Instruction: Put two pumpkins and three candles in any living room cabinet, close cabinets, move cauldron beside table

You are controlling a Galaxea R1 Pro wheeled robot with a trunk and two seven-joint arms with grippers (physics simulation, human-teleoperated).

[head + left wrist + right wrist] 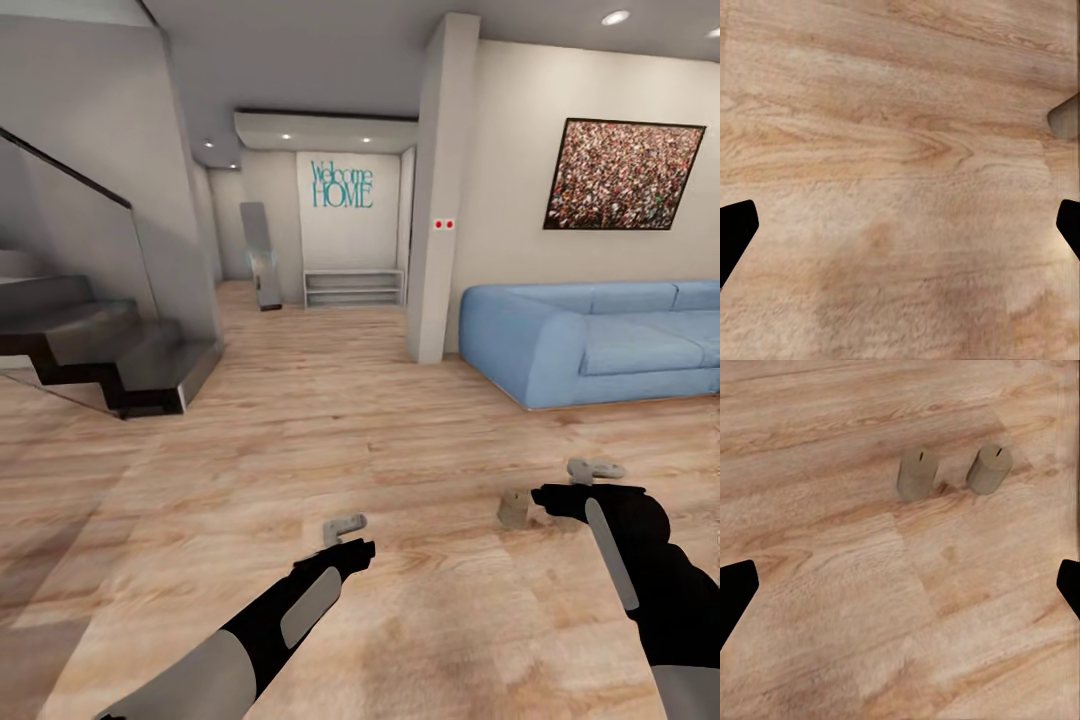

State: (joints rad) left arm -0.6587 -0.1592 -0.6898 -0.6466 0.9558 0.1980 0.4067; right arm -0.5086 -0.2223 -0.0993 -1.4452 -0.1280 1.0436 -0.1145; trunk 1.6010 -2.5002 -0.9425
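While the robot faces the open wood floor (300,450) of the living room, two of the task's candles (917,474) stand upright on the boards just beside each other, short tan cylinders with dark wicks; the second candle (988,469) is near but not touching the first. From the head camera one candle (514,508) shows just beside the right gripper (590,478), on its side away from the blue sofa (600,340). That gripper's fingers stand apart and hold nothing, and the left gripper (345,530) also hangs open over bare floor. Risk lies in the candles' closeness: closing on one could nudge its neighbour and tip it, and a toppled cylinder would likely roll off across the smooth boards. Reaching low from this stance could also bring a fingertip down onto a candle top. No pumpkin or cabinet is in sight here.
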